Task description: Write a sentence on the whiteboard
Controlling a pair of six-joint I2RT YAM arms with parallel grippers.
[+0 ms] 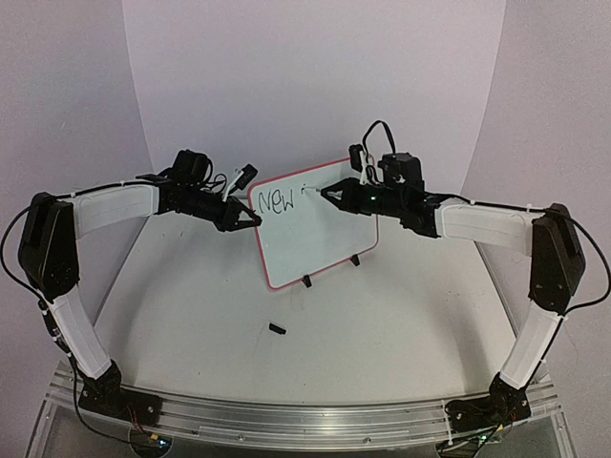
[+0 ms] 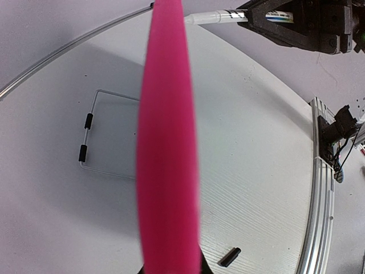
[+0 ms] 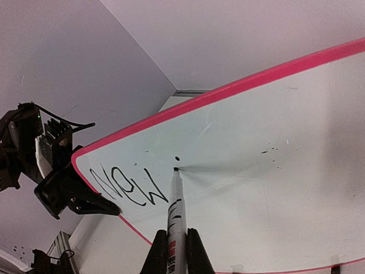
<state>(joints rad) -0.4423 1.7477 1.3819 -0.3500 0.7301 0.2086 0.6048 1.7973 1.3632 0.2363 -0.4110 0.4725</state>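
Observation:
The whiteboard stands tilted on its black feet mid-table, red-pink frame around it. The sentence reads "NEW" in black near its upper left, with a small dot after it. My right gripper is shut on a slim black-and-white marker, whose tip touches the board just below the dot. My left gripper is shut on the board's left frame edge, which fills the left wrist view as a blurred pink band. The lettering sits left of the marker tip.
A small black marker cap lies on the table in front of the board, also seen as the cap from the left wrist. A wire stand with black sleeves shows beside the frame. An aluminium rail runs along the near edge.

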